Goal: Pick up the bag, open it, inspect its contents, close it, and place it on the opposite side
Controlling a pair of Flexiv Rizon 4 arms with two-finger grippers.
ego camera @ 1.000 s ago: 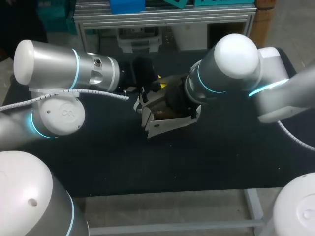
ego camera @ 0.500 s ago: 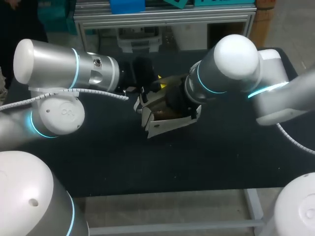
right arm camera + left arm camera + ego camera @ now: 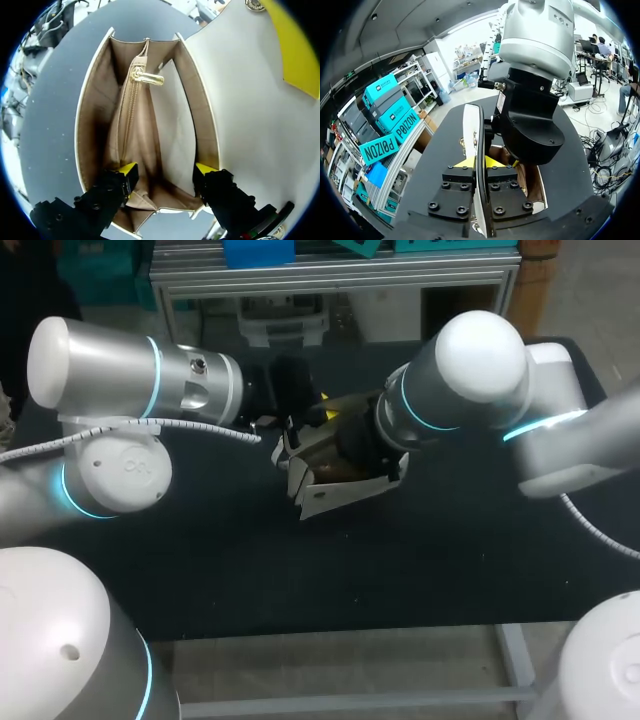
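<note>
Left wrist view: left jaws pinch the flap of the bag upright, likely so the right jaws, spread over the opening, can inspect inside.

**A:** What does the bench look like?

**B:** The bench has a flat, matte black top. A pale metal rail runs below its near edge.

**A:** And past the far edge?

**B:** A rack of aluminium bars stands just behind it, with a blue box on top and a pale bin underneath.

**A:** The floor?

**B:** The floor is smooth and light grey, and shows by the far right corner.

**A:** Anything overhead?

**B:** In the left wrist view the ceiling is dark grey, with one bright strip light. Below it, open white shelves line the wall, and teal boxes are stacked on a rack beside the bench.
</note>
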